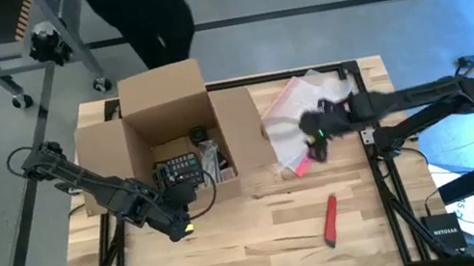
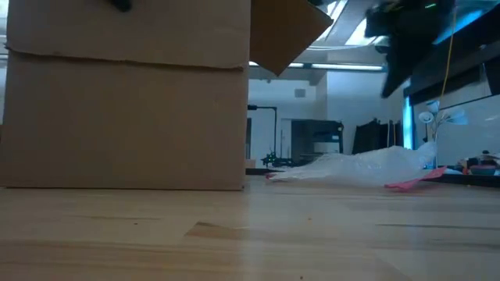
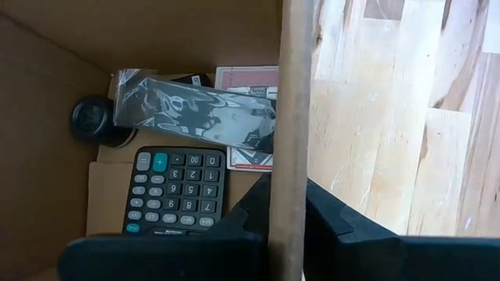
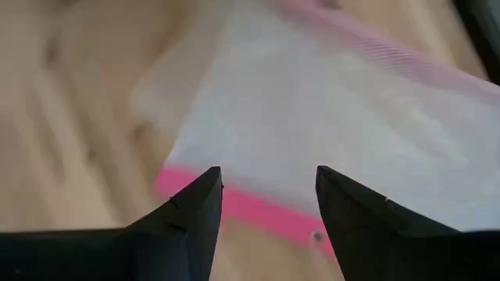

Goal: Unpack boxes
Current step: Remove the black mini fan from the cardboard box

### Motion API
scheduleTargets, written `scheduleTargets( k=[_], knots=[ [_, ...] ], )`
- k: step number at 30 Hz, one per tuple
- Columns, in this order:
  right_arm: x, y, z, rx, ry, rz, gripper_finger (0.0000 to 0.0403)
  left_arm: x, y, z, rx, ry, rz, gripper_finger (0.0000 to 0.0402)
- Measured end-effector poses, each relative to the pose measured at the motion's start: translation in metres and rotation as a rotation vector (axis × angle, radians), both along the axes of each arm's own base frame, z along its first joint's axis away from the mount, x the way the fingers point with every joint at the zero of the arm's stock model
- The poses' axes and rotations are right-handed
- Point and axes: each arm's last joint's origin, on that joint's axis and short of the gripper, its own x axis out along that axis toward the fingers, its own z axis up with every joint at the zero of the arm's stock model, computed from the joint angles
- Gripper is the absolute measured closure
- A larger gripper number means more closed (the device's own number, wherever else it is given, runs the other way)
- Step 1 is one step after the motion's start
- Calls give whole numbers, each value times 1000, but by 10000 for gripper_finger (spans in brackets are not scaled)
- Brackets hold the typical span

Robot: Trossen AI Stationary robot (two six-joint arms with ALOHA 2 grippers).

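From above, the brown corrugated cardboard box (image 1: 166, 116) sits on the left half of the slatted wooden table (image 1: 263, 226), mouth up, flaps splayed, long axis across the table. The left gripper (image 1: 178, 224) pinches its near wall; the right gripper (image 1: 313, 129) hangs over a clear pouch (image 1: 296, 108). A red tool (image 1: 331, 219) lies apart.

At table height, the box's flat matte side fills the left.

Left wrist: fingers (image 3: 234, 226) clamp the wall edge; a calculator (image 3: 176, 191) lies inside.

Right wrist: fingers (image 4: 195, 211) spread above the pink-edged pouch.
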Motion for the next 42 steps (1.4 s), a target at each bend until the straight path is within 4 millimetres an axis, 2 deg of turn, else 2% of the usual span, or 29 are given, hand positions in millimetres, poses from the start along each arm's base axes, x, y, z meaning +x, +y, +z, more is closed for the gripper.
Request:
scheduleTargets(
  k=[4, 8, 12, 19, 24, 29, 33, 36, 37, 39, 42],
  knots=[
    [-12, 34, -29, -133, 53, 175, 203, 0, 0, 0, 2, 0, -1, 375],
    [-20, 52, -74, -244, 105, 328, 203, 0, 0, 0, 3, 0, -2, 375],
    [-21, 58, -104, -296, 120, 386, 203, 0, 0, 0, 5, -1, -4, 375],
    [-19, 58, -142, -381, 291, 382, 203, 0, 0, 0, 12, -5, -14, 375],
    [-13, 54, -161, -620, 330, 308, 208, 1, 0, 0, 19, -6, -19, 375],
    [-8, 50, -176, -627, 386, 299, 247, 1, 0, 0, 21, -7, -19, 375],
    [-4, 49, -175, -610, 402, 294, 313, 1, 0, 0, 21, -10, -23, 375],
    [3, 49, -169, -574, 358, 260, 381, 2, -1, 1, 18, -18, -25, 375],
    [5, 50, -166, -559, 353, 258, 391, 2, -1, 1, 18, -19, -27, 375],
    [6, 50, -161, -543, 356, 251, 391, 2, -1, 1, 20, -19, -30, 375],
    [13, 54, -140, -503, 287, 208, 397, 2, -1, 1, 21, -19, -33, 375]
  ],
)
